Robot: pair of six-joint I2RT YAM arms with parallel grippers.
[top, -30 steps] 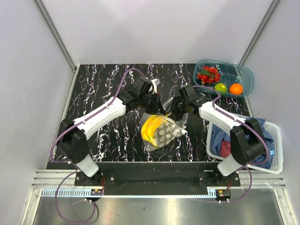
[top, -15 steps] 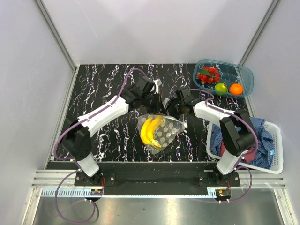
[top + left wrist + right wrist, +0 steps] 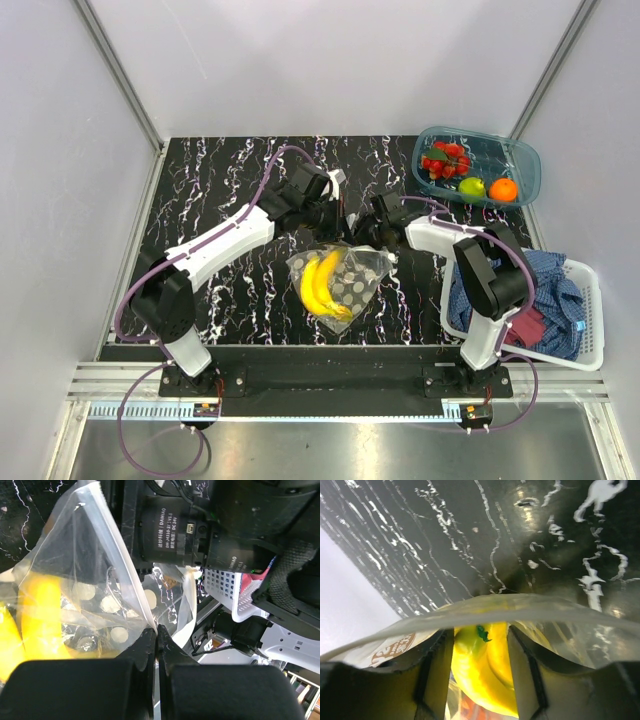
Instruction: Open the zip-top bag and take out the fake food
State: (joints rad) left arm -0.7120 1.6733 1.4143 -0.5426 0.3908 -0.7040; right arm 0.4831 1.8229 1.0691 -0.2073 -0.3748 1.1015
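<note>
Two grippers meet at the mouth of the zip-top bag (image 3: 352,284), which lies on the black marbled table (image 3: 220,180) with the yellow banana (image 3: 320,285) inside. The left gripper (image 3: 156,632) is clamped tight on the bag's upper edge, while the right gripper (image 3: 477,631) sits with fingers spread at the rim, gripping nothing. Off at the far right, the berry cluster (image 3: 445,160), green fruit (image 3: 471,186) and orange (image 3: 504,189) rest in the teal tray (image 3: 512,153).
</note>
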